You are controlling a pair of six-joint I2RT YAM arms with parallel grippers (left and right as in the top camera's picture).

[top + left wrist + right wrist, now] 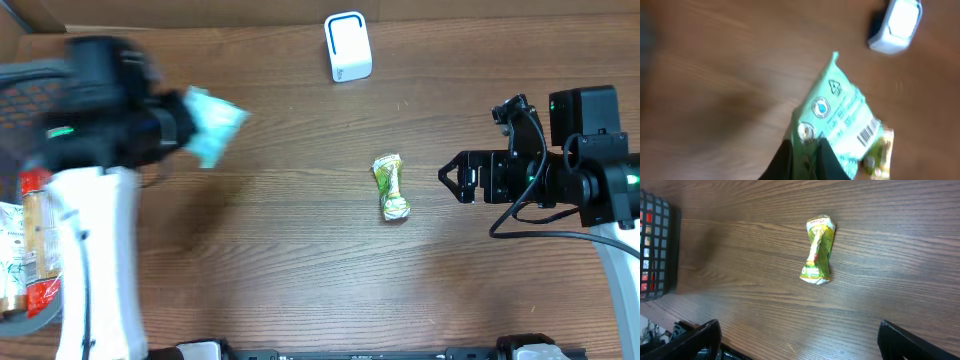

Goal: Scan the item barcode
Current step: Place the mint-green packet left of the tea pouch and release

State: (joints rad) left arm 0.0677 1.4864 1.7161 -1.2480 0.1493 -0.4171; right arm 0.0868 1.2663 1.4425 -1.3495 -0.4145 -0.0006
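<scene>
Obs.: the left gripper [807,150] has its jaws clamped on one short end of the mint-green packet [840,112], holding it clear of the table [300,260], over the left half toward the far edge; this arm is blurred in the overhead view. The barcode [868,131] sits near one long edge of the packet, faces the wrist camera, and is not covered by the fingers. Handling, as a judgement: light, thin film with soft contents, so it is likely to flop and twist from an end pinch. The glossy wrap may slip or glare. The sealed end seam, away from the barcode, looks like the right place to hold. Keeping the printed face flat probably matters for a read. The white scanner [347,47] stands near the far edge at about mid-width, well apart from the packet. The right gripper [455,178] has its jaws wide apart and empty, over the right side, facing a crumpled yellow-green wrapper [391,187] lying near the table's centre. A black mesh basket [655,230] at the left edge holds more packaged items.
</scene>
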